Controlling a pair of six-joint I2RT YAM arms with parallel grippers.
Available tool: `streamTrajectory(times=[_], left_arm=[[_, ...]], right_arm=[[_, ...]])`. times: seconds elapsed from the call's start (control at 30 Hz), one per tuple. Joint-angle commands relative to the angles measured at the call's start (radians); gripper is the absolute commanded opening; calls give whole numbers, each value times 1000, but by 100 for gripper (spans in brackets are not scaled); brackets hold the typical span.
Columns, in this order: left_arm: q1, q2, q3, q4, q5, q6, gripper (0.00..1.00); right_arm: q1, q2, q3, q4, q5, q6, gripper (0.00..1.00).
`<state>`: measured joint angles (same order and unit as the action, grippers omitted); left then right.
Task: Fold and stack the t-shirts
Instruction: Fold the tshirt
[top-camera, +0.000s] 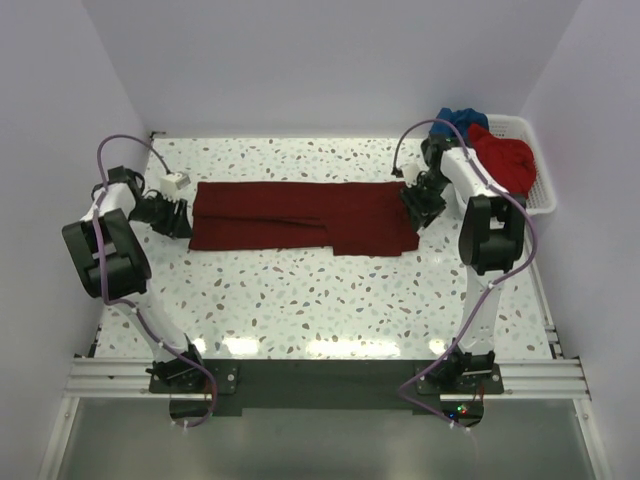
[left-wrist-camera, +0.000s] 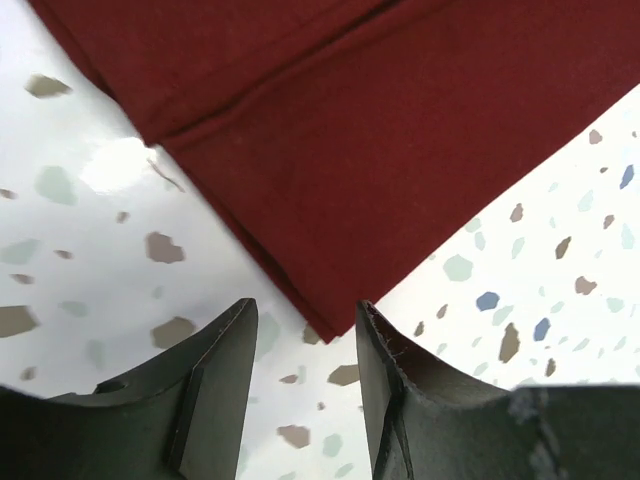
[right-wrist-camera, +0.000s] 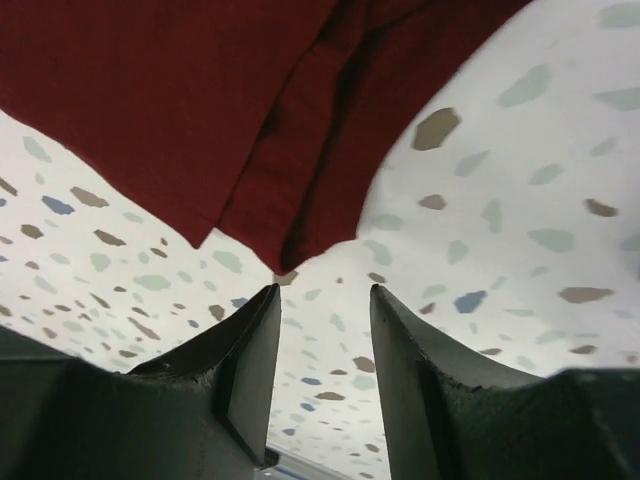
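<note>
While both pincers sit spread w/ nothing between the fingers, the dark maroon t-shirt (top-camera: 300, 215) lies flat as a long folded strip across the middle of the table (top-camera: 330, 300), left gripper (top-camera: 180, 218) at its left end, right gripper (top-camera: 413, 208) at its right end. Wrist views show a cloth corner right at the mouth of each jaw gap, not pinched. Risks, imo: closing from here could catch only the top layer (the strip is layered, edges staggered), so the fold peels open on lifting. Closing short grabs air. If one side grips & the other misses, the strip drags skewed. The red t-shirt (top-camera: 505, 160) & blue t-shirt (top-camera: 460, 118) sit bunched in the white basket (top-camera: 540, 195) at far right, close to the right arm, which could snag it
</note>
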<state>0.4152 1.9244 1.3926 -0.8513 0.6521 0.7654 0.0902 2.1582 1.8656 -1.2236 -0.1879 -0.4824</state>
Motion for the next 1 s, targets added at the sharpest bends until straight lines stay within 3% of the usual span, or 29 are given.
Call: streamTrajectory(times=[0.0, 0.4, 0.6, 0.7, 0.73, 0.83, 0.87, 0.97], left_arm=[[10, 2, -36, 74, 32, -90, 49], [10, 73, -87, 121, 61, -133, 50], [10, 91, -95, 118, 92, -150, 49], [8, 100, -93, 117, 86, -156, 36], [10, 104, -92, 112, 80, -156, 30], [13, 107, -75, 61, 60, -130, 10], [16, 101, -66, 48, 55, -117, 2], [45, 81, -44, -15, 18, -85, 0]], right_arm=[[13, -40, -51, 45, -73, 85, 45], [16, 9, -135, 124, -55, 90, 44], [14, 6, -192, 151, -45, 76, 38], [14, 18, -206, 162, -32, 73, 25], [14, 22, -206, 162, -22, 73, 15], [16, 8, -212, 159, -7, 68, 0], [16, -7, -215, 157, 11, 64, 0], [6, -50, -236, 128, 54, 44, 0]])
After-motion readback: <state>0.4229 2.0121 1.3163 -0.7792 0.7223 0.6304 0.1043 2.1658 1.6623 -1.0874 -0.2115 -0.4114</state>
